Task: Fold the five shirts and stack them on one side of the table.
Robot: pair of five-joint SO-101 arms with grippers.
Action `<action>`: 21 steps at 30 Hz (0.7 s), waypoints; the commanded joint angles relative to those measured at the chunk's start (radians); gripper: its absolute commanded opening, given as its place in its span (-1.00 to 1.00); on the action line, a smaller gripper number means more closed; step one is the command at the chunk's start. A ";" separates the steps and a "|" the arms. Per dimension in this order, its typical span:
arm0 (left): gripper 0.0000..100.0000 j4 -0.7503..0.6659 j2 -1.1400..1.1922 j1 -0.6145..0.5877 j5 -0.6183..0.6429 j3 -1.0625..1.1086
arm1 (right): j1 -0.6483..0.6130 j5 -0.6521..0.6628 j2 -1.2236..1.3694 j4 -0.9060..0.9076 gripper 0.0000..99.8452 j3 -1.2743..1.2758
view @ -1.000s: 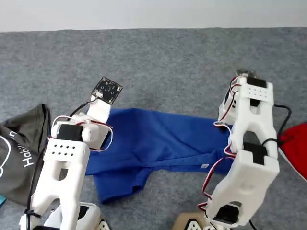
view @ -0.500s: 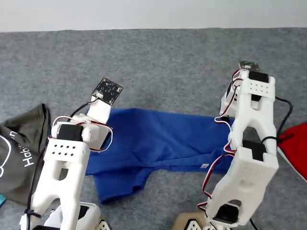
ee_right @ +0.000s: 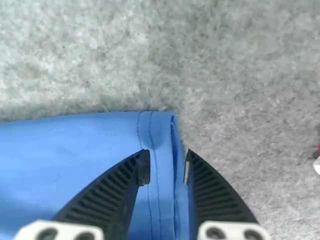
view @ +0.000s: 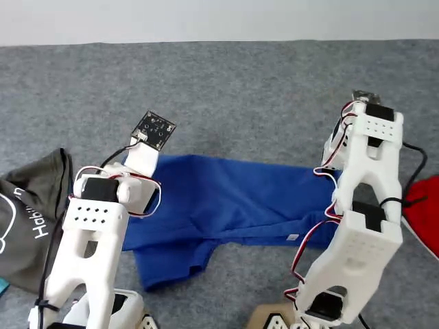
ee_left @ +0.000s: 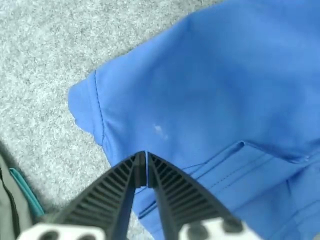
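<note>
I'm seeing three shirts, blue (view: 233, 199), dark (view: 31, 219) at 9 o'clock, red (view: 422, 205) at 3, left gripper (ee_left: 146, 172) pressed together, right gripper (ee_right: 164, 167) parted astride blue.

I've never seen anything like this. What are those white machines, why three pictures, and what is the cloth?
They are robot arms, the left arm and the right arm, each ending in a two-fingered gripper. One picture looks down from above; the other two come from cameras on the wrists. On the grey table lie a blue shirt, a dark shirt and a red cloth. The left gripper is shut over the blue shirt; the right gripper is open, astride its hem.
</note>
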 commanded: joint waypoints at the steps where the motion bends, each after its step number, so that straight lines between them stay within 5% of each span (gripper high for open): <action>1: -0.98 0.011 -0.031 0.002 0.005 -0.038 | 0.008 -0.005 -0.018 0.007 -0.75 -0.066; 21: -0.98 0.012 -0.031 0.003 0.005 -0.035 | -0.051 -0.006 0.053 -0.016 -0.87 -0.081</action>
